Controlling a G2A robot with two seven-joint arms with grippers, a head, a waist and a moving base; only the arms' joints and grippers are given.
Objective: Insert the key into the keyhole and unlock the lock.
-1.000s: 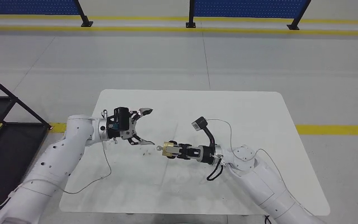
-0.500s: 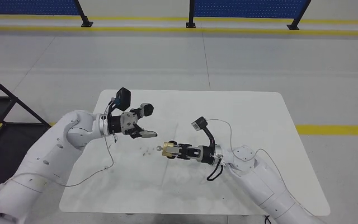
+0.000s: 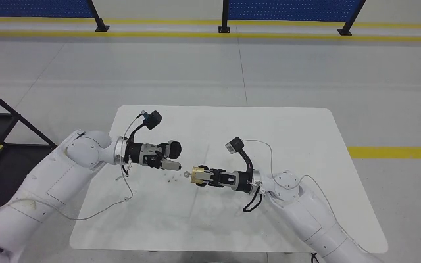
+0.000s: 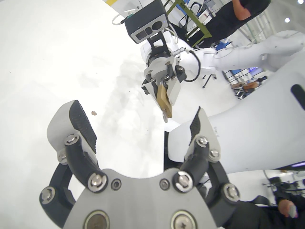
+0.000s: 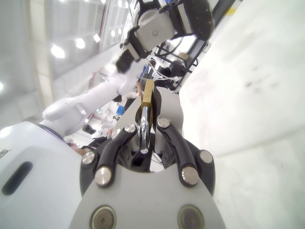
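The right tool (image 3: 205,175) is clamped on the brass lock (image 4: 164,100) and holds it level over the middle of the desk (image 3: 296,131), with the shackle back between its fingers. The key (image 4: 165,118) sticks out of the lock's free end, facing the left tool (image 4: 138,115), whose fingers stand wide apart near the key, not touching it.

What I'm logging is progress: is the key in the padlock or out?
In: the key sticks out of the free end of the padlock, which the right gripper holds. The left gripper is open and empty.
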